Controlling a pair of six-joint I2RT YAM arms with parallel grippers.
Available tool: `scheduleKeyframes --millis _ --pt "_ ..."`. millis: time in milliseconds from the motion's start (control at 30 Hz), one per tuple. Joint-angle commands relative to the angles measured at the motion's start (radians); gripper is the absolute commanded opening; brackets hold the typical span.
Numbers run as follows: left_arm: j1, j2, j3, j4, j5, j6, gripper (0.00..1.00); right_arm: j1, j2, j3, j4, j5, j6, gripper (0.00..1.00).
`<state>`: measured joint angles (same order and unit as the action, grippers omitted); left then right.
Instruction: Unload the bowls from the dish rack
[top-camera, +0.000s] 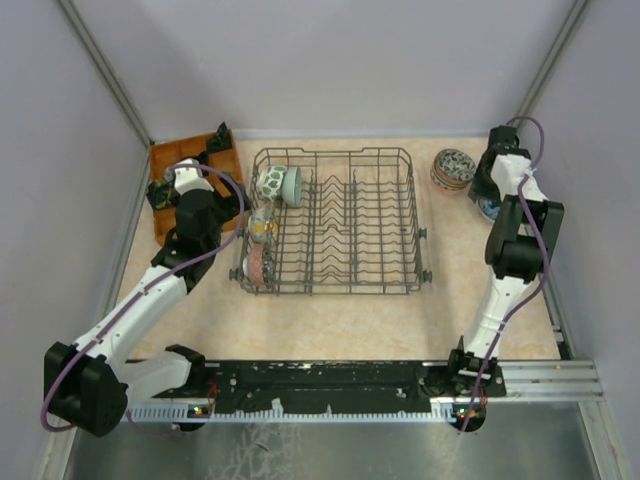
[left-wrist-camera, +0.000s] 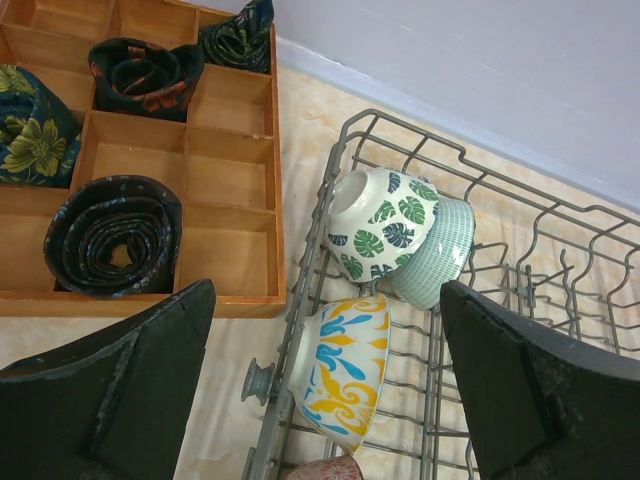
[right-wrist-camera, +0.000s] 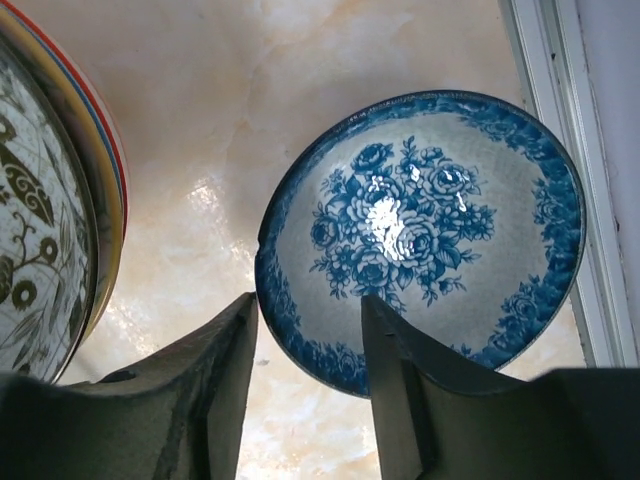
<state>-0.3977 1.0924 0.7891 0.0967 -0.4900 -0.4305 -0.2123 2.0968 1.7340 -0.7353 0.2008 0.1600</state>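
Note:
The dark wire dish rack (top-camera: 411, 222) stands mid-table. Its left end holds a green-leaf bowl (top-camera: 270, 181), a pale green bowl (top-camera: 291, 184), a yellow-and-blue bowl (top-camera: 262, 226) and a pink bowl (top-camera: 258, 263). My left gripper (left-wrist-camera: 328, 300) is open and empty, above and to the left of the yellow-and-blue bowl (left-wrist-camera: 345, 370), with the leaf bowl (left-wrist-camera: 385, 220) beyond it. My right gripper (right-wrist-camera: 306, 300) is open at the far right. Its fingers straddle the rim of a blue floral bowl (right-wrist-camera: 420, 220) that sits upright on the table, one finger inside and one outside.
A stack of bowls (top-camera: 453, 168) stands on the table right of the rack, close to my right gripper; it also shows in the right wrist view (right-wrist-camera: 50, 200). An orange-brown compartment tray (left-wrist-camera: 230, 200) with rolled dark cloths lies left of the rack. The wall rail (right-wrist-camera: 560, 150) runs beside the blue bowl.

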Motion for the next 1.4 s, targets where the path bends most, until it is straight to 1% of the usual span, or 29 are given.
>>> scheduleKeyframes --millis 0,133,300,367,433,533,667,733,867,1000,1100,1233,1367 --pt "-0.004 -0.016 0.018 0.003 -0.006 -0.009 0.99 -0.006 -0.132 -0.035 0.032 -0.008 0.009 0.49" --pt "-0.004 -0.016 0.018 0.001 0.000 -0.017 0.99 -0.006 -0.214 -0.073 0.029 -0.011 0.016 0.55" --pt "-0.005 -0.023 0.010 -0.006 -0.003 -0.018 0.99 -0.006 -0.357 -0.105 0.006 -0.001 0.021 0.58" --pt "-0.006 -0.026 0.001 -0.001 -0.002 -0.020 0.99 -0.001 -0.419 -0.112 -0.001 -0.024 0.021 0.59" --pt "-0.006 -0.024 -0.002 0.004 0.002 -0.024 0.99 0.030 -0.497 -0.123 0.007 -0.067 0.018 0.60" --pt "-0.007 -0.012 0.000 0.006 0.004 -0.025 0.99 0.143 -0.596 -0.167 0.069 -0.144 0.009 0.67" --pt "-0.008 -0.009 0.000 0.005 -0.016 -0.026 0.99 0.318 -0.671 -0.240 0.184 -0.283 0.053 0.67" --pt "-0.009 -0.006 0.002 0.003 -0.030 -0.021 0.99 0.417 -0.704 -0.297 0.288 -0.345 0.107 0.68" --pt "-0.008 0.001 0.015 -0.008 -0.045 -0.017 0.99 0.590 -0.753 -0.426 0.469 -0.381 0.202 0.70" --pt "-0.008 0.006 0.023 -0.005 -0.038 -0.012 0.99 0.730 -0.744 -0.531 0.616 -0.413 0.301 0.69" --pt "-0.009 0.002 0.024 -0.010 -0.032 -0.007 0.99 0.835 -0.719 -0.589 0.695 -0.416 0.340 0.69" --pt "-0.006 -0.009 0.013 -0.015 -0.032 0.004 0.99 0.923 -0.683 -0.666 0.827 -0.448 0.406 0.68" --pt "-0.006 -0.014 0.001 -0.014 -0.030 0.010 0.99 0.991 -0.631 -0.685 0.890 -0.454 0.428 0.68"
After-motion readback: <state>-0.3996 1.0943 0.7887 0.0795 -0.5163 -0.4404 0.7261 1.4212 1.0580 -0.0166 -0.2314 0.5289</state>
